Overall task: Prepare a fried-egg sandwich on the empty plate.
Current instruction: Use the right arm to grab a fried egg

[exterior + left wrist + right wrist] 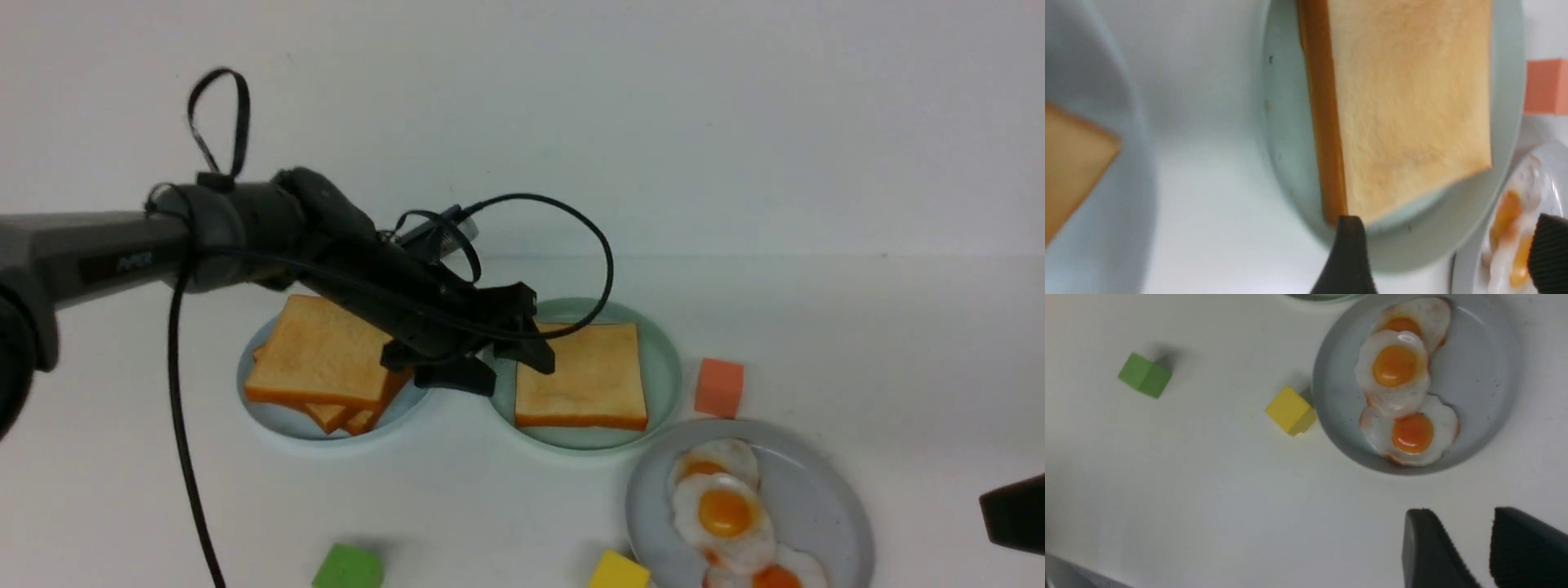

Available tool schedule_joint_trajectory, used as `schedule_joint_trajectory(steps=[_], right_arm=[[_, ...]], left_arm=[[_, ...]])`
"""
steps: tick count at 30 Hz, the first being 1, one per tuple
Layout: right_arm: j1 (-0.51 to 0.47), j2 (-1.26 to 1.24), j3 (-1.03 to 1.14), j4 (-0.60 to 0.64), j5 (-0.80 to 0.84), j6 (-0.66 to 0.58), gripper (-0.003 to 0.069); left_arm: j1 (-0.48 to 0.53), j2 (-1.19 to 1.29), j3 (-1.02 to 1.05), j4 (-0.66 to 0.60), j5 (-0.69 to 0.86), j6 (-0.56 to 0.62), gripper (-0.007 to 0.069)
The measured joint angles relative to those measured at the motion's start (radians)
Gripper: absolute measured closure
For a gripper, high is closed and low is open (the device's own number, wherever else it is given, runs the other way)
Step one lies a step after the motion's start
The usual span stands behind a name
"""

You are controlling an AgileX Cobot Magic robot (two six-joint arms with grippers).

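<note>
Left side. One toast slice (584, 376) lies flat on the green plate (665, 371), mid-tabletop. My left jaws hang just left of it, over the plate's left rim and the gap to the next plate. One tip overlaps the slice's left edge in the front view. I cannot tell whether it touches.

Slice: square, golden-brown matte face, darker orange crust along the sides. Plate: round, mint green, smooth, low rim, a few dark specks. No egg on the slice and no second slice.

Left of my jaws is a fanned stack of toast (318, 351) on a pale blue plate (277, 420).

Left jaws: spread wide, nothing between them. The wrist view shows one smooth dark tip by the slice's corner and one ribbed pad out over the eggs' plate.

Right side. Three fried eggs (722, 510) overlap on a speckled grey plate (824, 490), near and right of the green one. They have glossy white edges and orange yolks. My right jaws hold a narrow gap, empty, ribbed pads facing, high over the bare white tabletop (857, 343) to the right of the grey plate.

Loose blocks: an orange block (719, 387) just right of the green plate, a yellow block (619, 572) beside the grey plate's left rim, and a green block (349, 567) near, further left.
</note>
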Motion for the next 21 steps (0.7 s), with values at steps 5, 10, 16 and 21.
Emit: schedule_joint_trajectory(steps=[5,10,16,21], right_arm=[[0.0,0.045,-0.007,-0.045,-0.001,0.027,0.034],[0.0,0.167,-0.032,-0.049,-0.026,0.022,0.0263],[-0.032,0.375,-0.035,0.064,-0.105,-0.109,0.0224],[-0.131,0.492,-0.036,0.27,-0.161,-0.353,0.0224]], left_arm=[[0.022,-0.1,-0.021,0.168,0.089,-0.096,0.0054],[0.028,-0.277,-0.025,0.308,0.156,-0.113,0.0069],[0.029,-0.524,0.008,0.368,0.255,-0.103,0.0286],[0.029,-0.699,0.174,0.293,0.261,0.073,0.0582]])
